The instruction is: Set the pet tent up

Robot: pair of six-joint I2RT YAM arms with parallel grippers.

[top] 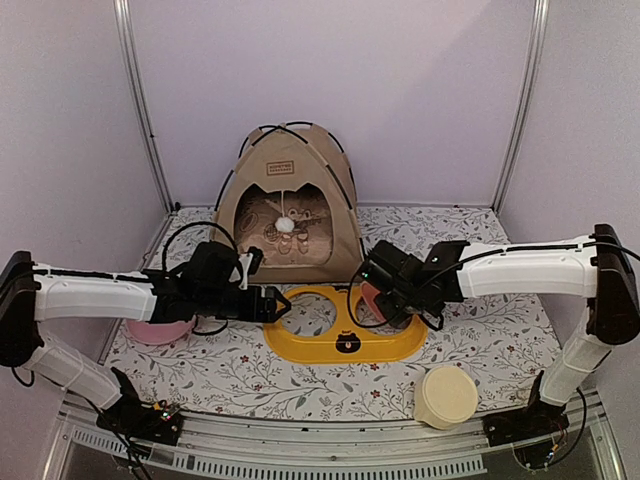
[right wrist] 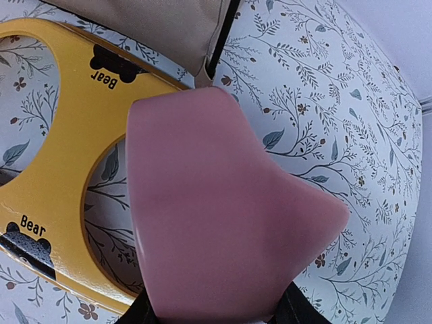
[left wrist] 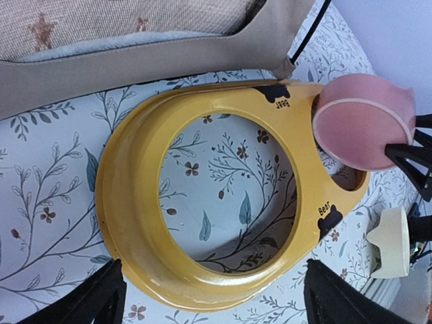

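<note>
The tan pet tent (top: 290, 200) stands upright at the back of the mat, its black poles arched and its white pom-pom (top: 284, 224) hanging in the doorway. Its lower fabric edge shows in the left wrist view (left wrist: 135, 64) and the right wrist view (right wrist: 169, 27). My left gripper (top: 275, 303) is open in front of the tent, its fingers (left wrist: 101, 297) wide apart on either side of the near rim of a yellow bowl stand (left wrist: 128, 202). My right gripper (top: 385, 300) is shut on a pink bowl (right wrist: 216, 216), held tilted over the stand's right hole.
The yellow bear-print stand (top: 340, 325) lies in the middle of the floral mat. A second pink bowl (top: 160, 330) sits under my left arm. A cream bowl (top: 447, 397) stands at the front right. A printed cushion (top: 290, 235) lies inside the tent.
</note>
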